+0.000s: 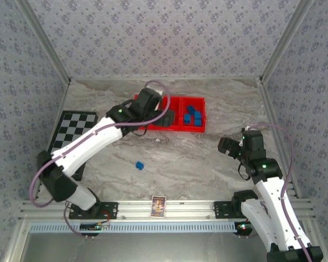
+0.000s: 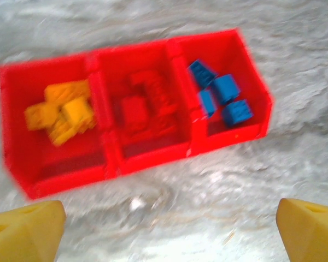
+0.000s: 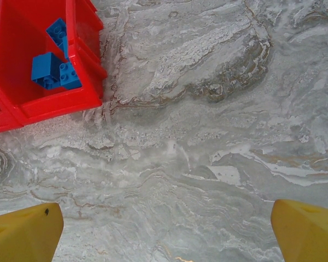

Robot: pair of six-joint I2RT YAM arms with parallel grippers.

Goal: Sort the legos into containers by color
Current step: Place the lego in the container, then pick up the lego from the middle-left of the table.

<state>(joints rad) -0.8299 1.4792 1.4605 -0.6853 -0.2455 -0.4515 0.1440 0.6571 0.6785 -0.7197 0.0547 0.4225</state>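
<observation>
The red tray (image 1: 179, 129) lies at the back of the table with three compartments in a row. In the left wrist view the tray (image 2: 153, 155) holds orange-yellow legos (image 2: 61, 112) on the left, red legos (image 2: 147, 106) in the middle and blue legos (image 2: 222, 98) on the right. One blue lego (image 1: 139, 164) lies loose on the table, nearer than the tray. My left gripper (image 1: 165, 119) hovers over the tray's middle, open and empty, its yellow fingertips (image 2: 24, 229) wide apart. My right gripper (image 1: 225, 146) is open over bare table to the right of the tray, its fingertips (image 3: 306, 229) spread.
A black-and-white checkered board (image 1: 71, 131) lies at the left, partly under the left arm. A small printed card (image 1: 158, 206) stands on the front rail. Patterned walls close in the table's back and sides. The tray's corner with blue legos (image 3: 52, 68) is at the top left of the right wrist view.
</observation>
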